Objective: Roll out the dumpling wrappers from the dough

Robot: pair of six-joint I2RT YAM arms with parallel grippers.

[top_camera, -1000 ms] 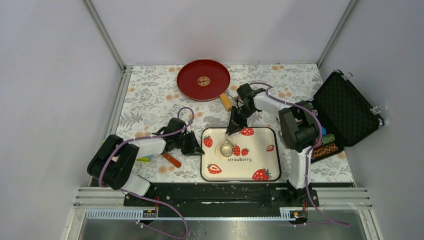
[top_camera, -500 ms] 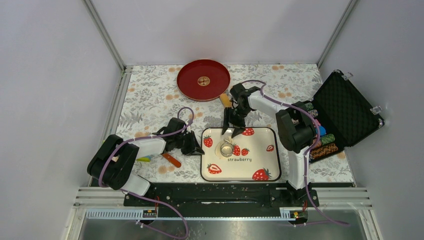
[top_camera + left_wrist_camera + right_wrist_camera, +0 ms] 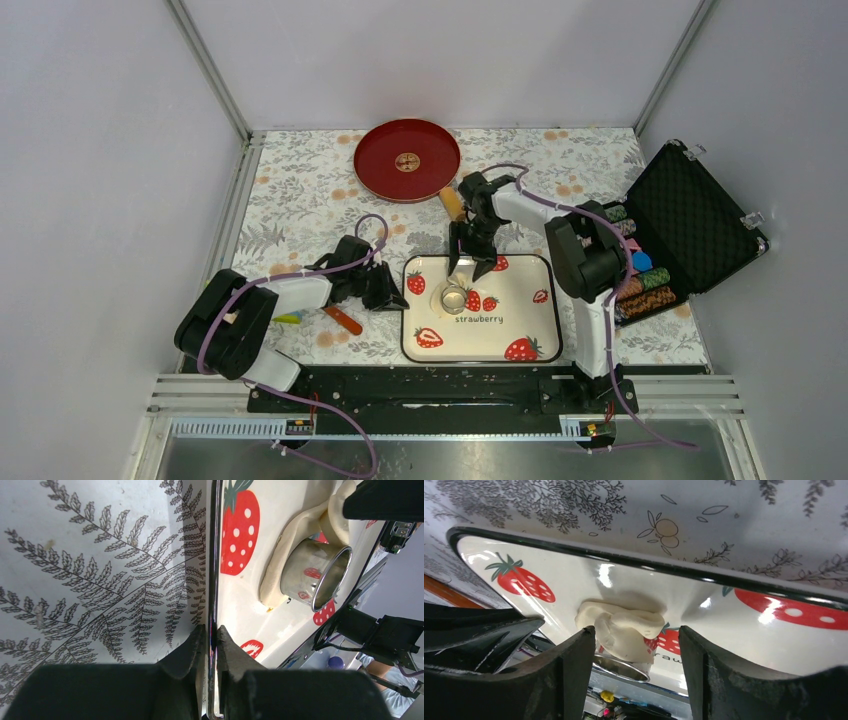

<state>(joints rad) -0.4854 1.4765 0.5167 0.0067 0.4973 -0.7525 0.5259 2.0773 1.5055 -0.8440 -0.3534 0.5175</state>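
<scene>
Right wrist view: my right fingers [image 3: 574, 670] stand wide apart, holding nothing, just above a crumpled lump of pale dough [image 3: 624, 625] near the far rim of the strawberry tray [image 3: 749, 645]. The dough leans against a steel cup [image 3: 621, 666], which stands on a flatter piece of it. My left fingers [image 3: 187, 655] are pinched together on the tray's left rim, and the tray rests on the floral counter [image 3: 100, 555].

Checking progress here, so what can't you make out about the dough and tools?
- Whether any round is cut out: hidden beneath the metal cup and folded dough in both wrist views; too small from above.
- Wooden handle: rest hidden behind the right arm, top view.
- Orange-handled tool: far end under the left arm.
</scene>
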